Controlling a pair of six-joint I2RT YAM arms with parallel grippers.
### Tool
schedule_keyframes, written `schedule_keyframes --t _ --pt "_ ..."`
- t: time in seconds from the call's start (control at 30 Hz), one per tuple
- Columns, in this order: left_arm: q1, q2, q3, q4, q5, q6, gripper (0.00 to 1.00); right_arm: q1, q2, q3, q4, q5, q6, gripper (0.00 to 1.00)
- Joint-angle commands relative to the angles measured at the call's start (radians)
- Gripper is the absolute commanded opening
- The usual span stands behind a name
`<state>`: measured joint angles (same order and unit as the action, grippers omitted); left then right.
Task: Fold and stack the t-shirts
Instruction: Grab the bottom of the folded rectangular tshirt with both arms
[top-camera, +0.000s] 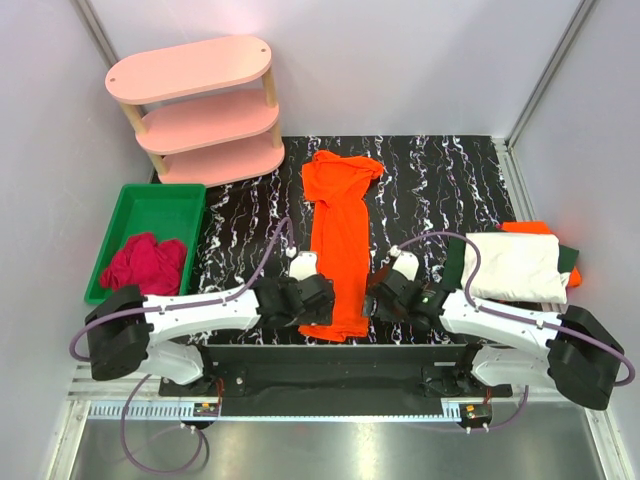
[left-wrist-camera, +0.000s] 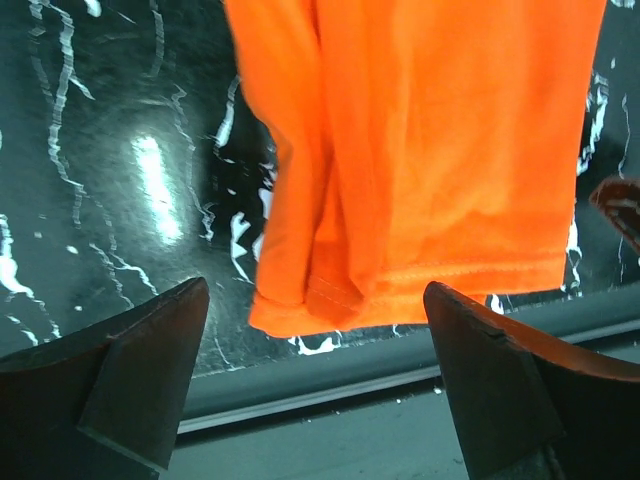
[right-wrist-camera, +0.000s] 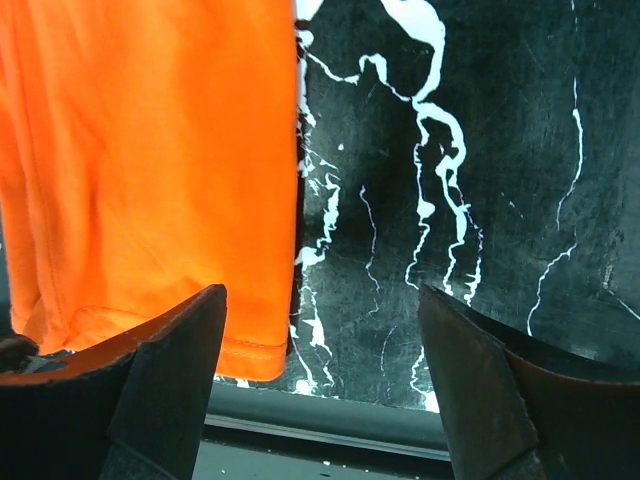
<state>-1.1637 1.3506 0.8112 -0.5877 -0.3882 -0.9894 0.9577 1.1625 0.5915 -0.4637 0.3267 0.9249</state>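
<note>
From above, the bright orange t-shirt (top-camera: 338, 250) lies in the middle of the black marbled desk (top-camera: 440, 180). It is already doubled lengthwise into a long strip running from the far side to the near edge. On the right sits a stack: a white t-shirt (top-camera: 515, 265) on top, a dark green t-shirt (top-camera: 455, 258) under it, and a second orange t-shirt (top-camera: 530, 228) peeking out behind. So three look folded and piled. I'd say the strip is yet to be folded across and added to the pile. The left gripper (top-camera: 322, 292) and right gripper (top-camera: 382, 290) flank the strip's near end. A green bin (top-camera: 160, 200) at the left holds crumpled red cloth (top-camera: 145, 262); I cannot tell whether that is a shirt.

In the left wrist view the fingers (left-wrist-camera: 130, 370) are spread wide and hold nothing, with the strip's hemmed near corner showing between them.

In the right wrist view the jaws are just as wide and empty. The strip's right edge lies beside the left finger (right-wrist-camera: 160, 380), with bare desk ahead.
</note>
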Motion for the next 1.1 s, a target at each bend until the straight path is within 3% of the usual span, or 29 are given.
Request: schedule_keyframes --t 0.0,0.23,0.63,0.83,1.07 --pt "0.001 0.005 -0.007 -0.009 -0.043 -0.037 0.89 0.016 0.005 -0.025 0.046 -0.003 0.040 0.84" --pt "0.001 0.054 -0.050 -0.001 -0.008 -0.080 0.84 0.059 0.026 -0.061 0.085 -0.023 0.084 0.78" --pt "-0.001 0.071 -0.061 0.046 0.009 -0.075 0.86 0.125 0.146 -0.015 0.140 -0.020 0.081 0.75" --pt "-0.001 0.068 -0.082 0.048 0.026 -0.094 0.86 0.130 0.143 -0.051 0.126 -0.054 0.143 0.63" --pt "-0.001 0.061 -0.130 0.063 0.049 -0.120 0.83 0.134 0.063 -0.091 -0.015 -0.057 0.206 0.44"
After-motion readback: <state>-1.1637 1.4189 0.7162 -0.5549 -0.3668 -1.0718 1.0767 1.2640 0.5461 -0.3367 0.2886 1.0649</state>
